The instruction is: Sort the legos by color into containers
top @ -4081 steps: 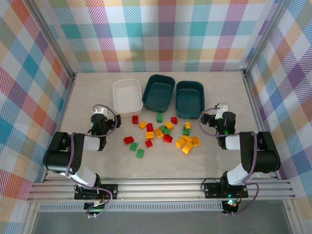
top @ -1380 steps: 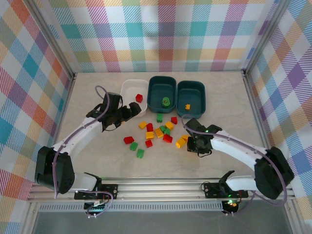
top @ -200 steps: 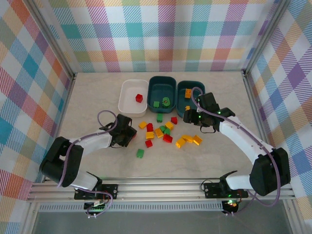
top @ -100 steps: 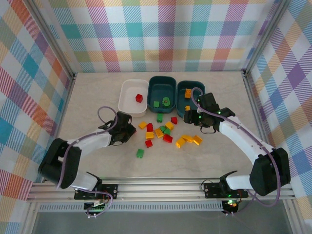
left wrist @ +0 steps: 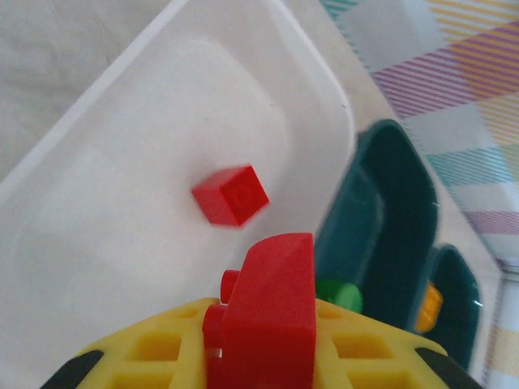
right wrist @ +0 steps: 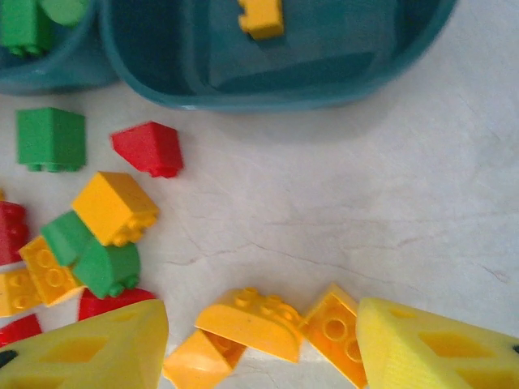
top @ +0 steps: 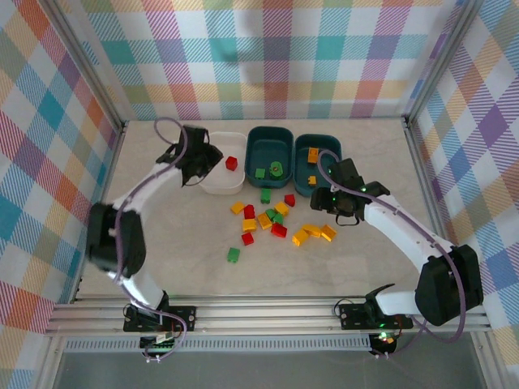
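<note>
My left gripper (top: 201, 166) hangs over the left part of the white tub (top: 212, 185), shut on a red lego (left wrist: 269, 312) held between its yellow fingers (left wrist: 154, 361). Another red lego (left wrist: 231, 194) lies in that tub (left wrist: 105, 121). The middle teal tub (top: 268, 139) holds green pieces (top: 276, 169). The right teal tub (top: 328, 144) has a yellow lego (right wrist: 261, 18) in it. My right gripper (right wrist: 261, 324) is open low above three yellow legos (right wrist: 255, 320) in front of that tub. Mixed red, green and yellow legos (top: 268, 217) lie mid-table.
A lone green lego (top: 233, 255) lies nearer the arms. A green brick (right wrist: 50, 139) and a red one (right wrist: 148, 148) sit just before the teal tubs. Checked walls close in the table's left, back and right edges.
My left arm has swung from the table left of the pile up to the white tub, carrying the red lego. The right gripper has also moved and risen.
</note>
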You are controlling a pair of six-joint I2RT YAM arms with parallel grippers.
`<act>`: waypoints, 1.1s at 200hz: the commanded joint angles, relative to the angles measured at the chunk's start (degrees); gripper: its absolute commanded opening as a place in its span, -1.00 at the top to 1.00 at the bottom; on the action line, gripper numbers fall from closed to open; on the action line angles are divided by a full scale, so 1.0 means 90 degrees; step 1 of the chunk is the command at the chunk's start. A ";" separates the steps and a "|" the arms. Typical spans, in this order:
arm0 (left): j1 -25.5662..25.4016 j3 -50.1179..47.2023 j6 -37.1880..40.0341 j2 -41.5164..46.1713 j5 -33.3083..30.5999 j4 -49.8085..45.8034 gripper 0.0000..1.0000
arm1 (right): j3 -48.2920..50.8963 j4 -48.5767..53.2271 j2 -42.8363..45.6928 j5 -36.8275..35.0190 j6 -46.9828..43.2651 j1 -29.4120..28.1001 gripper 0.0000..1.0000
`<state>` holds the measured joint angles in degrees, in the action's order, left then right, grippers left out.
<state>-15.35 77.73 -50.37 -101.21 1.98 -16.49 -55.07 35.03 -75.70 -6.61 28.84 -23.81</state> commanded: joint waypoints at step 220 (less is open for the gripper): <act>0.0202 -0.1834 0.1202 0.1928 0.1170 -0.0790 -0.72 | 0.0646 -0.0842 -0.1267 0.0698 0.3778 -0.1573 -0.44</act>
<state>-13.74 67.05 -41.50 -85.93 10.68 -23.16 -47.51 28.45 -84.62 0.97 59.22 -37.58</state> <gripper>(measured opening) 0.861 0.726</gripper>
